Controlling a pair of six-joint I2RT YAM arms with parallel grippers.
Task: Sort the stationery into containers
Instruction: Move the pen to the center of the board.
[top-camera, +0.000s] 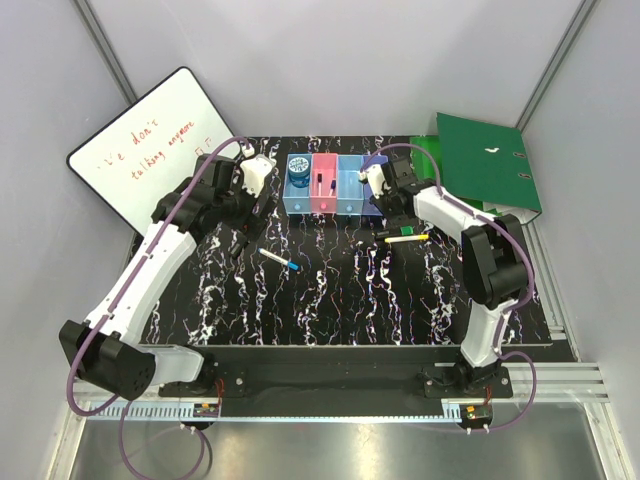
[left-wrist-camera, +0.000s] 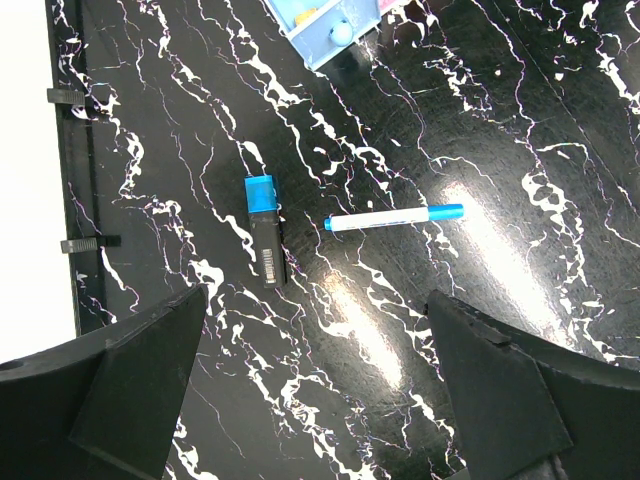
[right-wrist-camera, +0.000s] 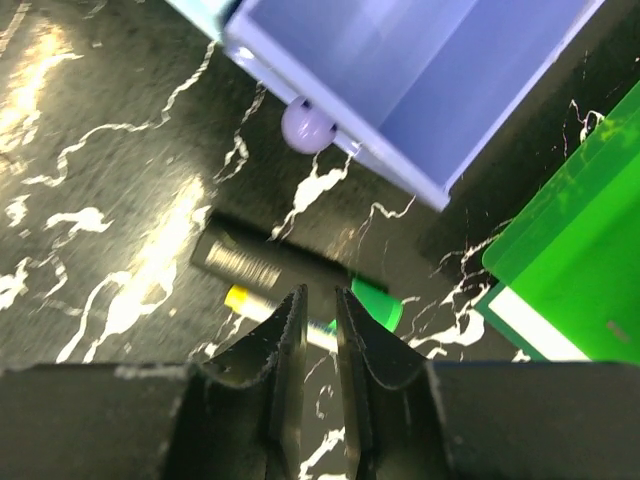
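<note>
Left gripper (left-wrist-camera: 315, 330) fingers spread wide, hovering near white marker (left-wrist-camera: 395, 217): descend straddling barrel mid-length. Right gripper (right-wrist-camera: 320, 300) fingers nearly together, apparently empty, near purple bin (right-wrist-camera: 430, 60).

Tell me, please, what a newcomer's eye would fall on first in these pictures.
The black table veined with white stands out first, with a row of blue, pink and pale blue bins at its far middle. A whiteboard with red handwriting leans at the far left, and a bright green binder lies at the far right. A blue-capped marker lies loose near the table's centre.
</note>
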